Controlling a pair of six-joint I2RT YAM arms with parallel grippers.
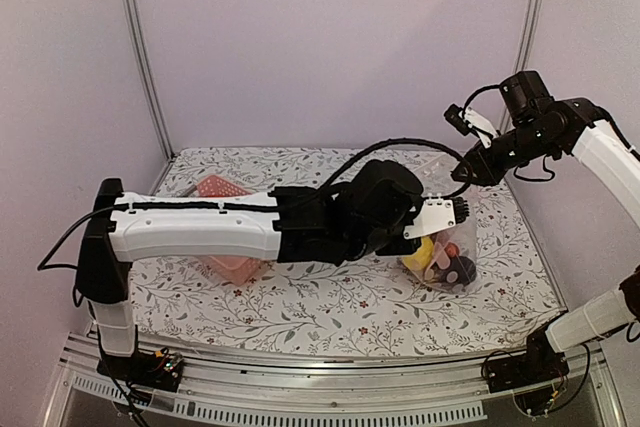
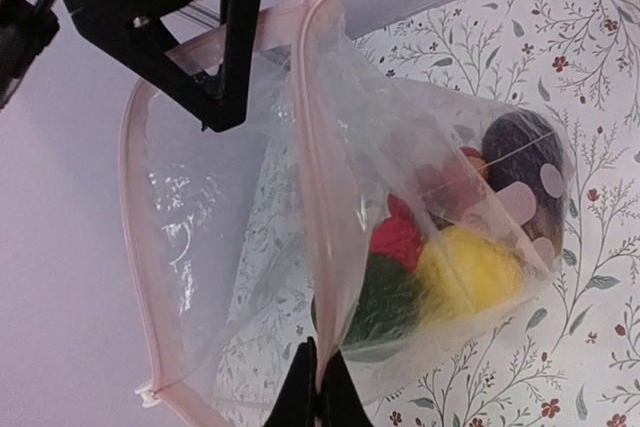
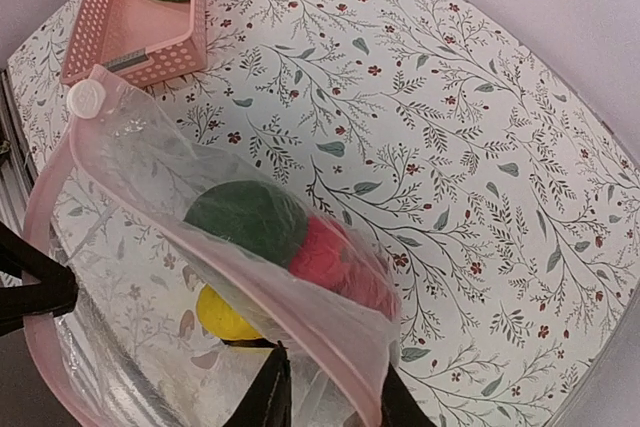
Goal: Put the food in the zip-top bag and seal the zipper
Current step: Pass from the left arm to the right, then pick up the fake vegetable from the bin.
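Nothing legible anywhere on this one, folks; the grey label (image 3: 125, 61) on the pink basket's (image 3: 170, 62) wall is too blurred to read.

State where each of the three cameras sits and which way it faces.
Top external: above, behind the robot, looking down at the floral table; left arm and right arm show.
Left wrist: looks along its own fingers at the clear plastic zip-top bag of toy food.
Right wrist: looks down past its fingers onto the bag, pink latticed basket beyond.
Shared: all see the bag.
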